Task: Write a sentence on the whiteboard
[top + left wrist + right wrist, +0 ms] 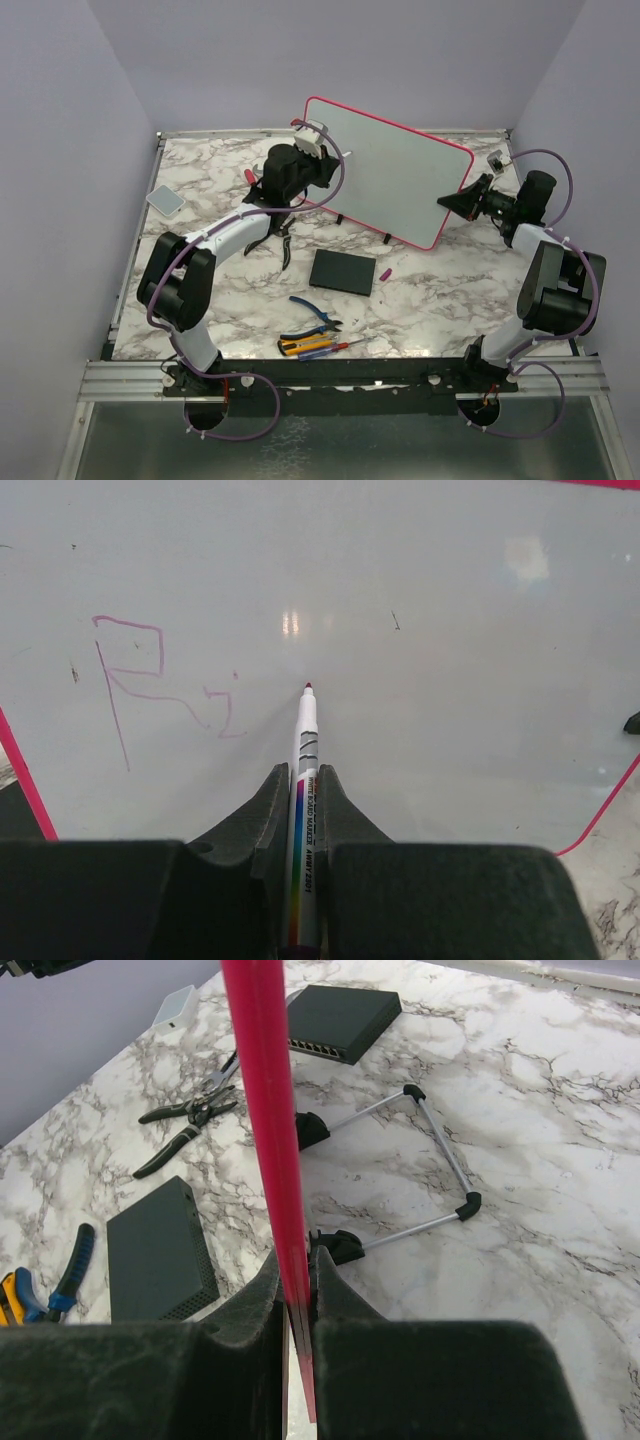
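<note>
Marble table (pixel 440 300); left end effector (pixel 303 775) pinches marker (pixel 306 725) before whiteboard (pixel 390 180)

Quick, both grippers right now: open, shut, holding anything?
Left gripper: closed, holding the white red-tipped marker pen with a rainbow stripe.
Right gripper: closed on the pink-red frame of the large pale whiteboard.

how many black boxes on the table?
2. One black box lies mid-table, on the near side of the whiteboard; the second box lies further left, past the pliers, clear only in the right wrist view. Others may be hidden.
</note>
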